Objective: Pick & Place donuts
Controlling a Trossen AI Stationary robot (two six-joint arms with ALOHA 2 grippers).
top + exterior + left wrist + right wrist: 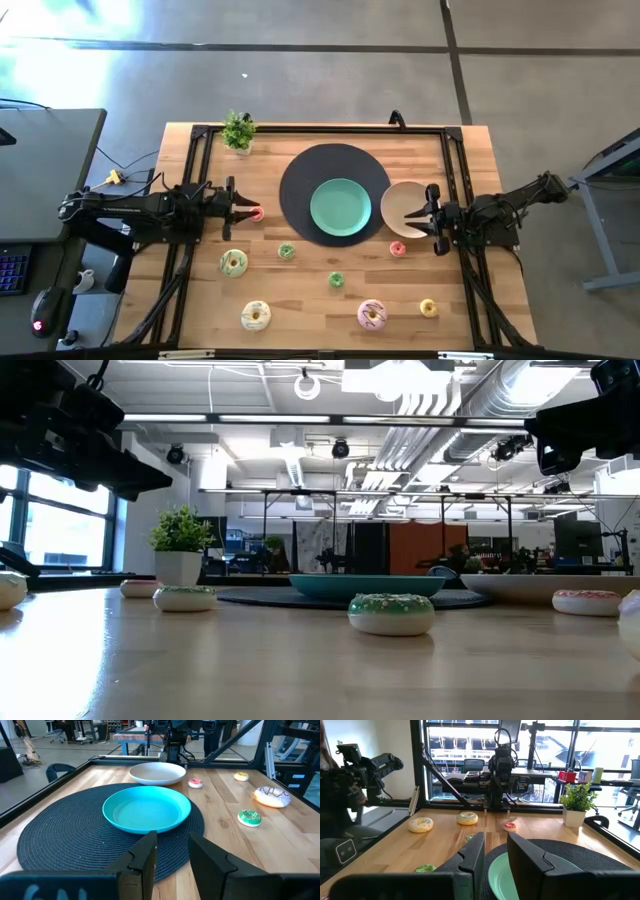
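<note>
High view, left hand [247, 211] released above the bench [300, 320], small pink donut [257, 214] just beside its fingertips, right hand [432, 219] released over the tan bowl [402, 203], red donut [398, 249] near it, other donuts [256, 316] scattered along the bench's near side.

My left gripper [250, 211] hovers at the table's left side, fingers [145, 857] slightly parted, pointing right. My right gripper [428, 216] hangs at the right side, fingers [472, 852] slightly parted, pointing left.
</note>
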